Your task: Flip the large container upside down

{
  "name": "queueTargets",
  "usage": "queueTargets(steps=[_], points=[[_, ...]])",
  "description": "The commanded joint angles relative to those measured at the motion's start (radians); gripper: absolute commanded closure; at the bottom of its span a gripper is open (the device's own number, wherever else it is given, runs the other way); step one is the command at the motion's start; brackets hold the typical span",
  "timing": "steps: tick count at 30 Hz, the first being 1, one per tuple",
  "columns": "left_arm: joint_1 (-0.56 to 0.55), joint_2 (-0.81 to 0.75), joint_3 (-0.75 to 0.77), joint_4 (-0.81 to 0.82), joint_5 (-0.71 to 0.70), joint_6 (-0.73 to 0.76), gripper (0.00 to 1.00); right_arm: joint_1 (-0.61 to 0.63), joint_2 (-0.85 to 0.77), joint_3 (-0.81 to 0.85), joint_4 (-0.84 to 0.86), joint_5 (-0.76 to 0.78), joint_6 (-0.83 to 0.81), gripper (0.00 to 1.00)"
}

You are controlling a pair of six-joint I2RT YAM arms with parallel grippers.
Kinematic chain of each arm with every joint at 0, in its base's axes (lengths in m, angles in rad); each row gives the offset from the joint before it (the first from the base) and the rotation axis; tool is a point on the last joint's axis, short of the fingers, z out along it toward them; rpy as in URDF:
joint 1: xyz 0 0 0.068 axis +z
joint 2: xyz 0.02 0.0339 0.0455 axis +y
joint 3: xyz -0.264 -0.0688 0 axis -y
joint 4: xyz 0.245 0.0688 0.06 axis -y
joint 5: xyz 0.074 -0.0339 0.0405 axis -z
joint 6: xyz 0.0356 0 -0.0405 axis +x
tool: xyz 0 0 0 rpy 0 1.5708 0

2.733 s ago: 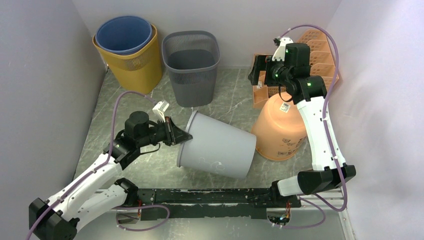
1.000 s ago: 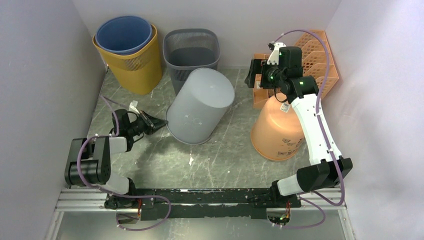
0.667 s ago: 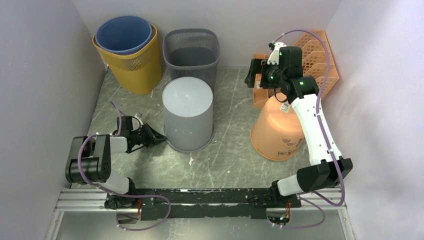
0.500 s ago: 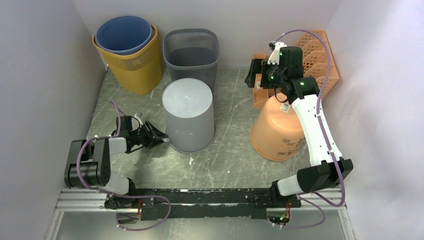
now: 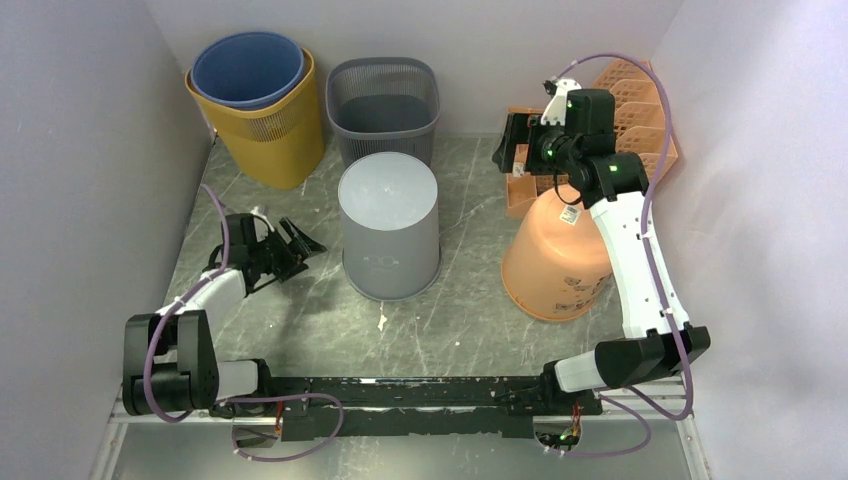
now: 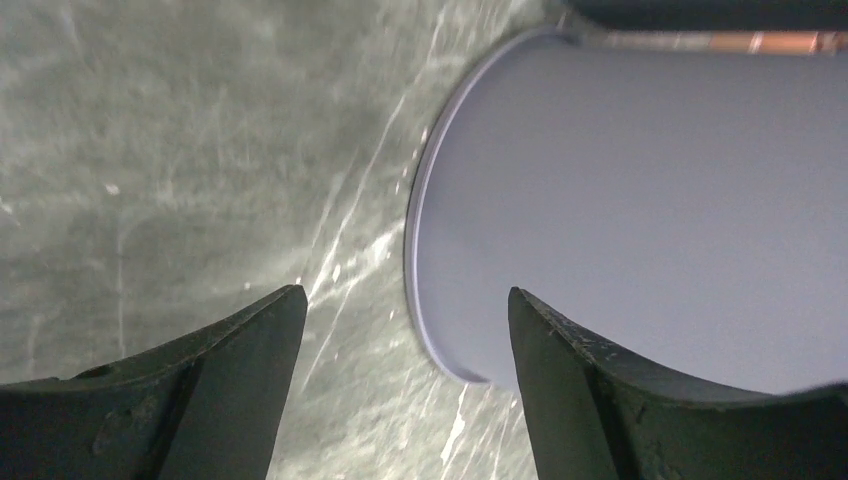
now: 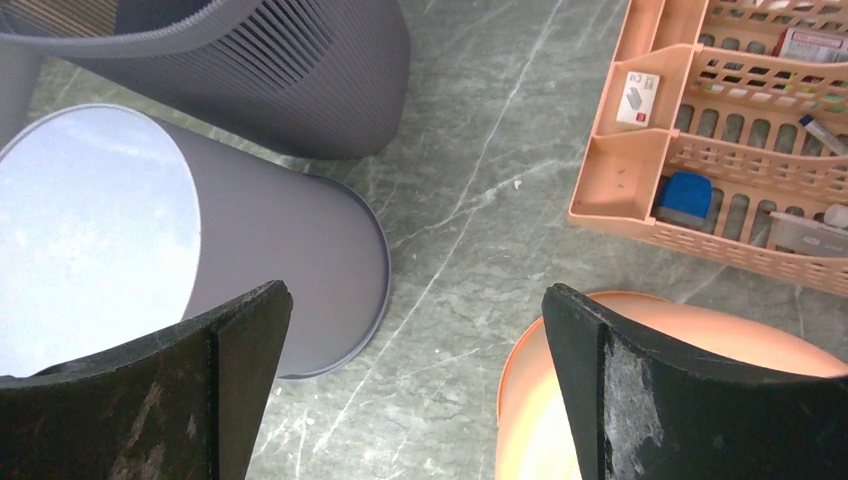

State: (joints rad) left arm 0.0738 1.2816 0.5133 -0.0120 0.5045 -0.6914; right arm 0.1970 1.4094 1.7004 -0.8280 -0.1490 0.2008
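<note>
The large grey container (image 5: 390,235) stands bottom up in the middle of the table, its rim on the surface and its flat base facing up. My left gripper (image 5: 306,254) is low at its left side, open and a short way clear of the rim. The left wrist view has the container's wall (image 6: 640,200) ahead and bare table between my open left gripper (image 6: 405,310). My right gripper (image 5: 512,148) hangs open high at the back right, holding nothing. In the right wrist view the grey container (image 7: 200,230) stands off to the left of my right gripper (image 7: 415,300).
An orange bucket (image 5: 555,255) stands bottom up to the right, under the right arm. Behind are a dark mesh basket (image 5: 383,120), a blue bin inside a yellow basket (image 5: 258,105), and an orange sorting tray (image 5: 640,110) with small items.
The grey container went from lying tilted, my left gripper shut on its rim, to standing bottom up. The left gripper let go, opened and drew back left. The right arm barely shifted.
</note>
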Motion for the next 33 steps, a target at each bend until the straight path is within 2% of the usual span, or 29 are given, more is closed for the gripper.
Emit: queueTargets(steps=[1,4,10,24,33], points=[[0.0,0.016,0.093,-0.009,-0.099,-0.057,0.16,-0.006,-0.018,0.078,-0.049,-0.002,-0.017,0.0],[-0.03,0.069,0.164,0.014,-0.103,-0.074,0.17,-0.007,-0.013,0.113,-0.076,-0.001,-0.021,0.0],[-0.198,0.194,0.301,0.001,-0.172,-0.092,0.18,-0.006,-0.015,0.154,-0.103,0.01,-0.023,0.0],[-0.456,0.264,0.317,0.064,-0.212,-0.186,0.19,-0.006,-0.032,0.192,-0.137,0.026,-0.019,0.0],[-0.595,0.441,0.449,0.144,-0.228,-0.234,0.19,-0.007,-0.005,0.246,-0.153,0.025,-0.035,0.0]])
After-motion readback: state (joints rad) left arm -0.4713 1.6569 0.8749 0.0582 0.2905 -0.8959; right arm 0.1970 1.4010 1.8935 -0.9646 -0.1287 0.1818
